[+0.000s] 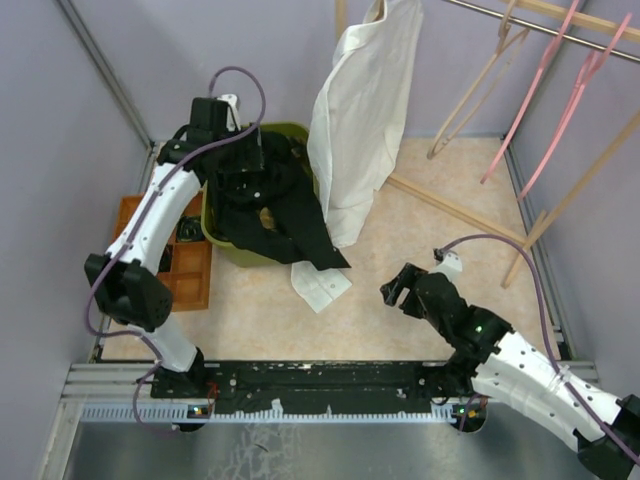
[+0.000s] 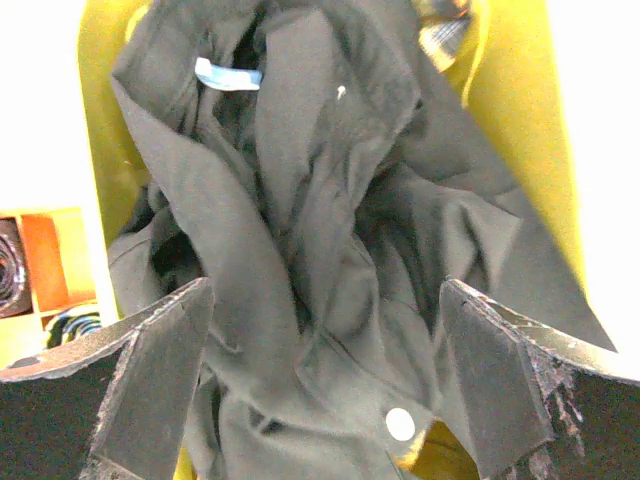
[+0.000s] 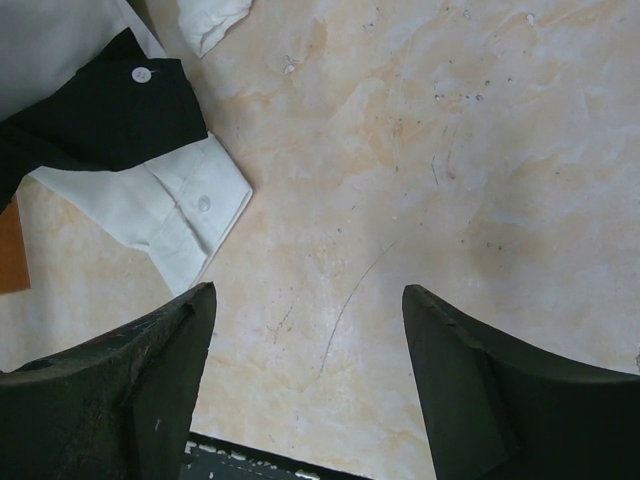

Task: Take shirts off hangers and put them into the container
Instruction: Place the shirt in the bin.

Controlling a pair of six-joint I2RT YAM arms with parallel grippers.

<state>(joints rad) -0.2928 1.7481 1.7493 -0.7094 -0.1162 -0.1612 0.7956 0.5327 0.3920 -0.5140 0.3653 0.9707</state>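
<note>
Top external view, left arm: bent up and over from its base, reaching forward so the left gripper (image 1: 243, 170) hangs directly above the container (image 1: 290, 130).
Right arm: low and folded, its right gripper (image 1: 397, 290) pointed down at bare tabletop (image 1: 450, 250), well apart from the container.
Container: olive-green tub at the left rear of the tabletop, just beside an orange tray (image 1: 190, 270).
Contents: the black shirt (image 1: 265, 205) lies crumpled in it. One sleeve spills over the near rim onto the tabletop. The left wrist view shows a patch of plaid cloth (image 2: 445, 30) at the far end.
Outside the container: a white buttoned cuff (image 1: 320, 285) lies flat on the tabletop, partly under the black sleeve's end.
Hanging shirt: a white shirt (image 1: 360, 130) hangs at the back, close beside the container.
Hangers: pink hangers (image 1: 545, 70) and a beige hanger (image 1: 480, 85) hang bare at the right rear.
Left gripper (image 2: 325, 290): spread wide, gripping nothing; the black shirt lies below the fingers.
Right gripper (image 3: 308, 295): jaws apart and empty, above bare tabletop near the white cuff.
</note>
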